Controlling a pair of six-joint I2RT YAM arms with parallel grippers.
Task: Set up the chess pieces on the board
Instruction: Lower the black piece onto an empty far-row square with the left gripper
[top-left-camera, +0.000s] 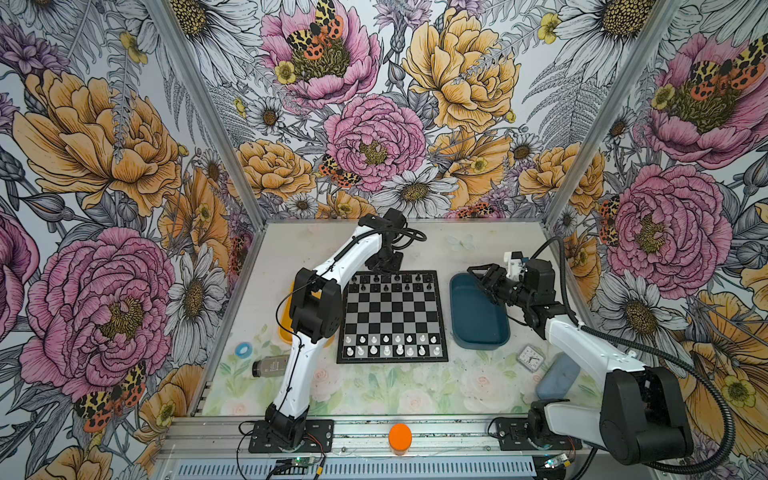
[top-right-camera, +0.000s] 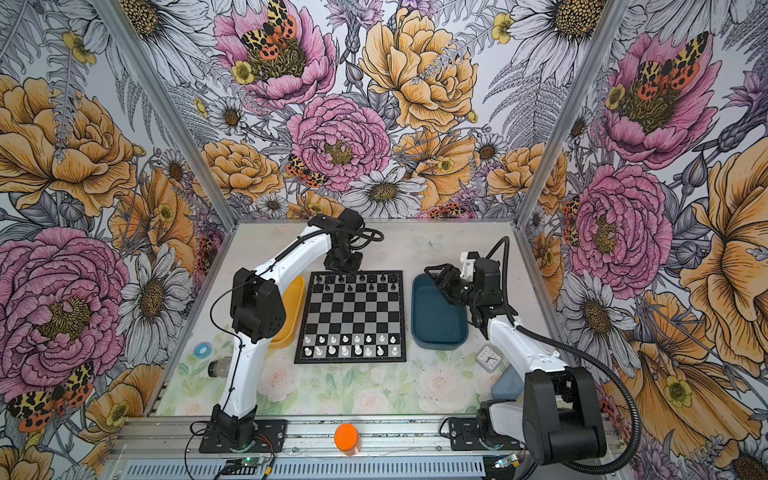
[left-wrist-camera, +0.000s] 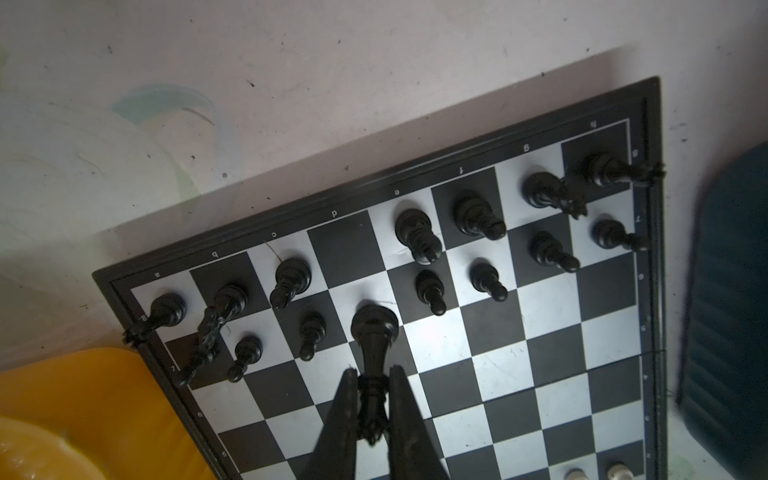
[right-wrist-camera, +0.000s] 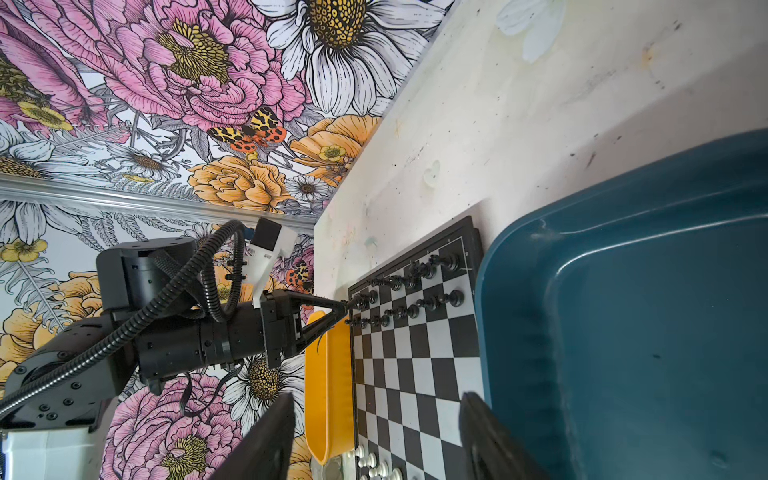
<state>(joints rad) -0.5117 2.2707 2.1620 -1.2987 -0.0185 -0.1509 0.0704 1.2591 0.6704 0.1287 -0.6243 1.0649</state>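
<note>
Held piece: a tall black piece (left-wrist-camera: 374, 328) is gripped near its head by the left jaws, which are closed on it; its round base is turned toward the board (left-wrist-camera: 552, 299).
Long axis: the piece is lined up with the jaws, running from the bottom centre of the left wrist view upward. Whether the base rests on a square or hangs above it cannot be told.
Deciding relation: a vacant dark square (left-wrist-camera: 345, 245), lettered d in the back row, is seen just beyond the base, toward the upper middle of that frame.
Chess pieces: the other black chess pieces (top-left-camera: 417, 277) are ranged in two rows along the board's far edge, upper part of the board in both top views.
Nearer arm: the left one, directly over those rows. The right jaws are held apart and empty above the blue tray (top-left-camera: 478, 320), at the right of the board.
Surface: a flat, glossy checked board laid on a pale worktop (left-wrist-camera: 291, 83).
Room: tight, with standing pieces on the squares on either side of the gap.
Judgement: a short shift toward the back row and a straight descent seem called for; the neighbours could be brushed over.
</note>
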